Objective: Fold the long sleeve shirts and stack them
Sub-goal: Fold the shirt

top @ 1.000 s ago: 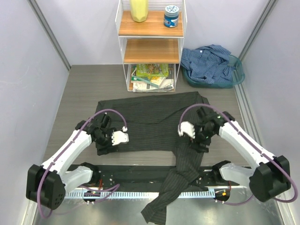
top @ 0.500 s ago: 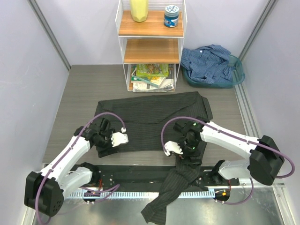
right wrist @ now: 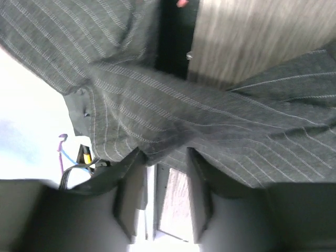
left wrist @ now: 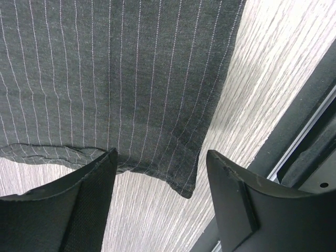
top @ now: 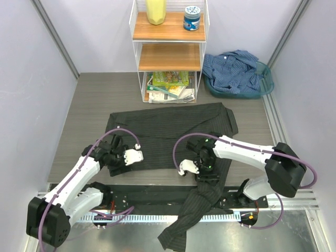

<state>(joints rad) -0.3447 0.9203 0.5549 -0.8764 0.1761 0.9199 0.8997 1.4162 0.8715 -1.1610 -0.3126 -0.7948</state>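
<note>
Two shirts are in view. The dark pinstriped shirt (top: 168, 136) lies spread flat across the middle of the worktop (top: 89, 100), its collar end towards the right. One sleeve (top: 197, 210) runs off the near edge, crosses the black rail (top: 147, 191) between the arm bases and hangs down in front. The blue shirt (top: 233, 71) sits crumpled in a teal basket (top: 269, 79) at the far right, well apart from the dark one.

The left end effector (top: 131, 156) is low over the near left corner of the dark shirt. In the left wrist view its fingers (left wrist: 84, 210) are spread wide, and the corner of the hem shows in the gap between them with bare worktop on either side.

The right end effector (top: 189, 167) is down at the near edge of the dark shirt, where the sleeve leaves the body. In the right wrist view its fingers (right wrist: 131, 199) stand partly apart, with folds of striped cloth bunched right at their tips. I cannot tell whether any cloth is caught between them.

Behind the dark shirt, a white wire shelf (top: 169, 56) stands against the back wall, just left of the basket. It holds a yellow container (top: 156, 10) and a blue-lidded jar (top: 192, 17) on top, and some magazines (top: 170, 86) at the bottom.
</note>
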